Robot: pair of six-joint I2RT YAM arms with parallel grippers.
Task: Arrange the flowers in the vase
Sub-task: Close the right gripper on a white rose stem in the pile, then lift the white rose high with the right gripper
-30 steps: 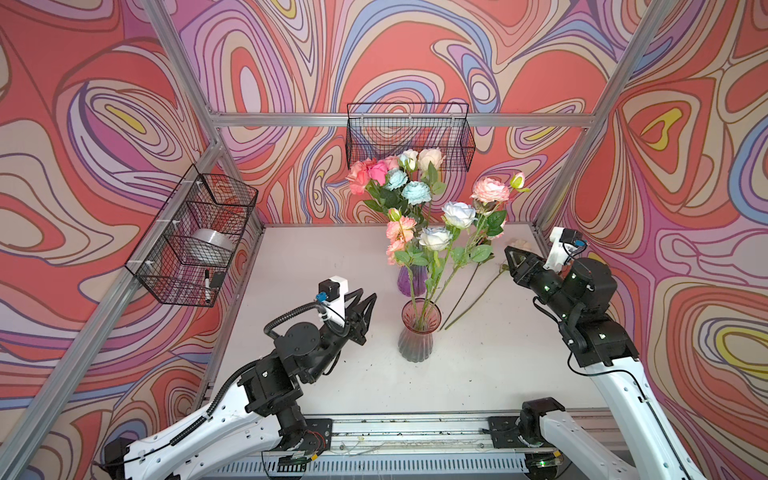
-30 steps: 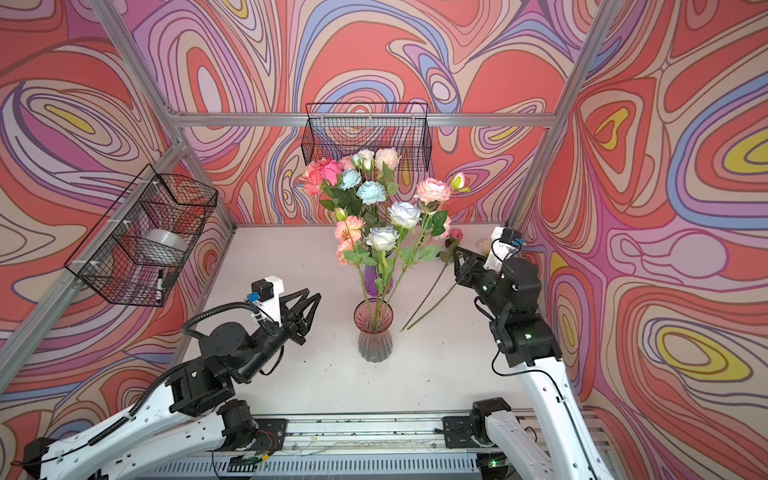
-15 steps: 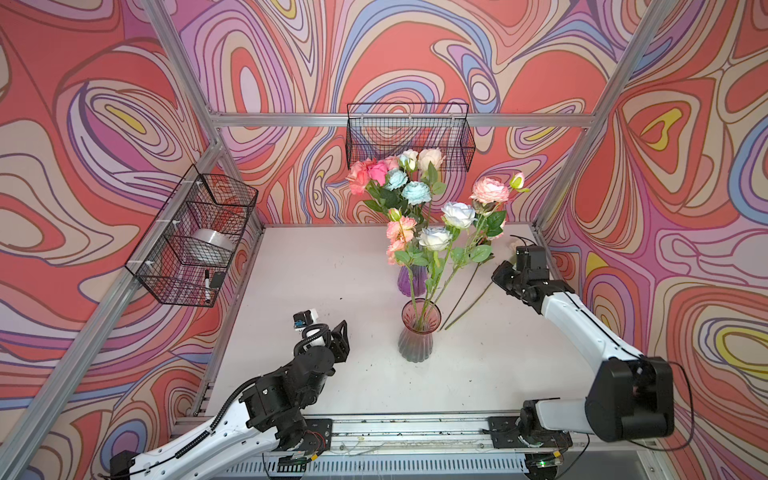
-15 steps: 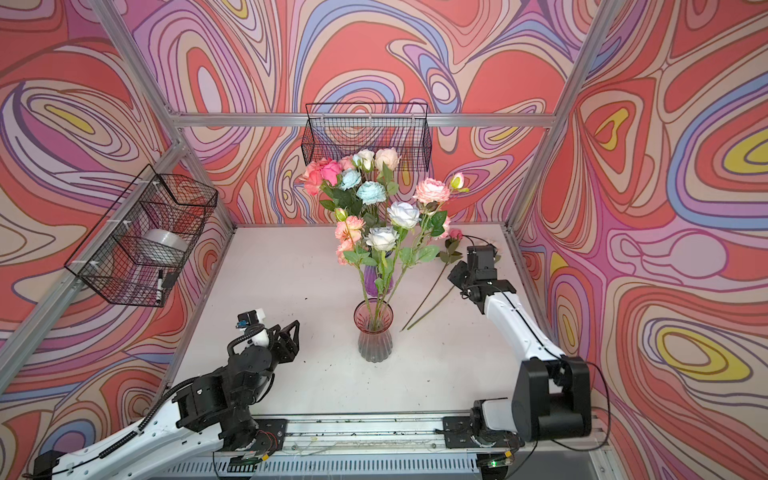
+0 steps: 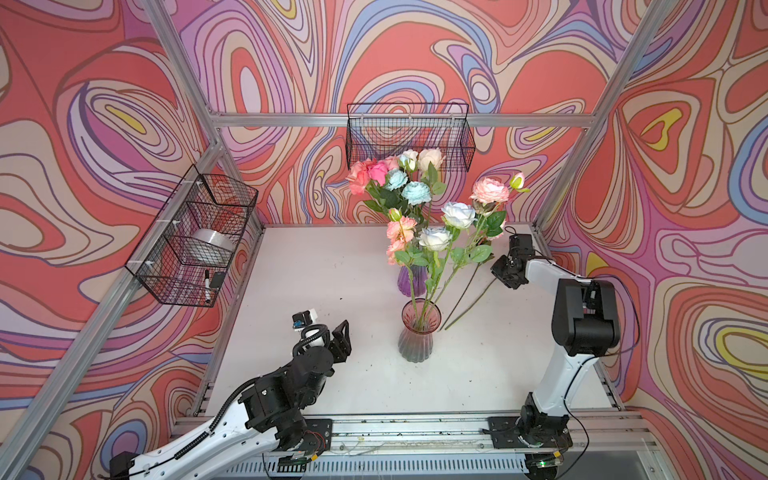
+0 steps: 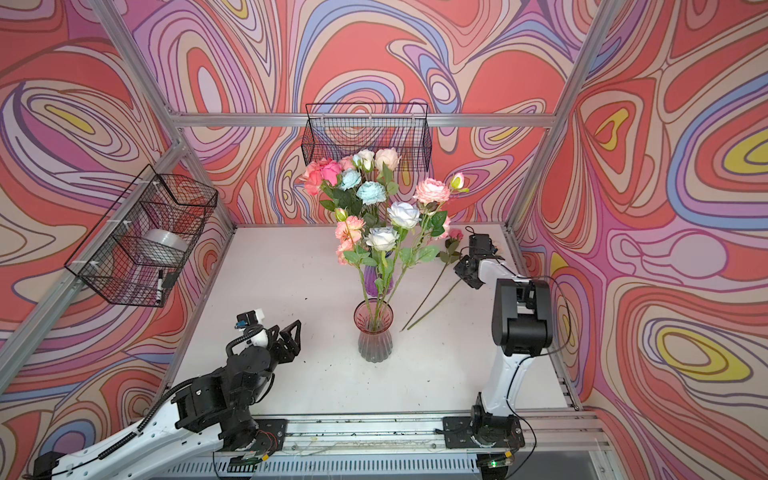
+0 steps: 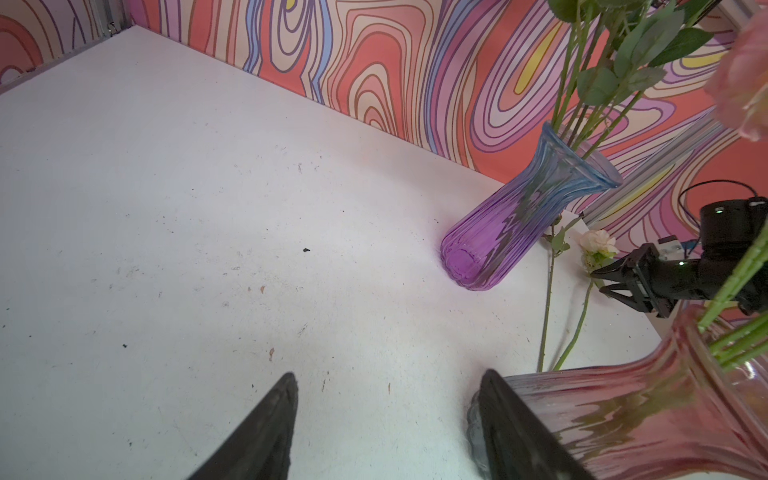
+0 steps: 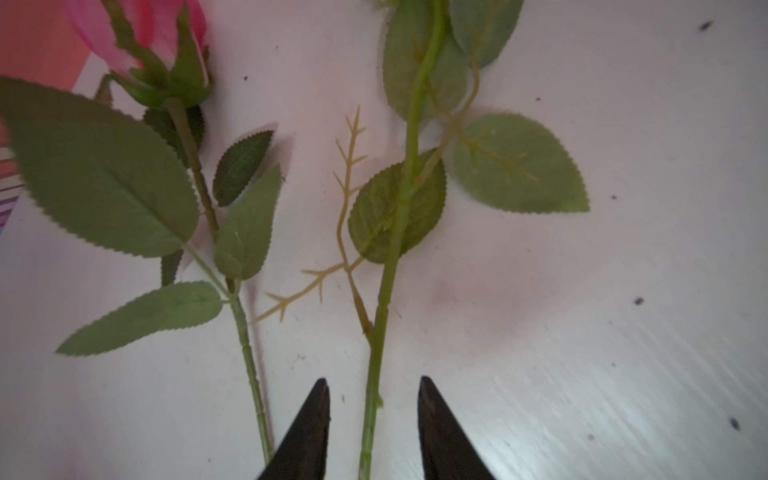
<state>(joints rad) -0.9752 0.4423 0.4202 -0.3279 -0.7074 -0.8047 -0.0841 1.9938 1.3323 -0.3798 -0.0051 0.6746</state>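
Tabletop as I see it from my console. Most of the flowers (image 5: 434, 239) stand in two vessels near the middle of the table (image 5: 332, 257): the pink-tinted vase (image 5: 415, 332) in front and the purple vase (image 5: 409, 280) just behind it. Their stems run close to vertical, fanning slightly, with every head pointing upward. Two loose stems (image 6: 432, 305) lie flat on the table to the right of the pink-tinted vase. In both top views their long axes run diagonally, with the cut ends near that vase's base and the heads pointing toward the back right corner. The two stems are nearly parallel and set slightly apart. The right gripper (image 8: 374, 384) hangs low over them. In the right wrist view its jaws are apart and straddle the green stem (image 8: 384, 299), with a gap on either side, so nothing is clamped. The pink-bud stem (image 8: 245, 332) lies just outside one fingertip, its bud at the end away from the jaws. The left gripper (image 7: 388, 374) sits left of the pink-tinted vase, near it and aimed past it. Its jaws are spread wide and hold nothing. In the left wrist view one fingertip overlaps the vase's flared lower body; I cannot tell whether they touch.
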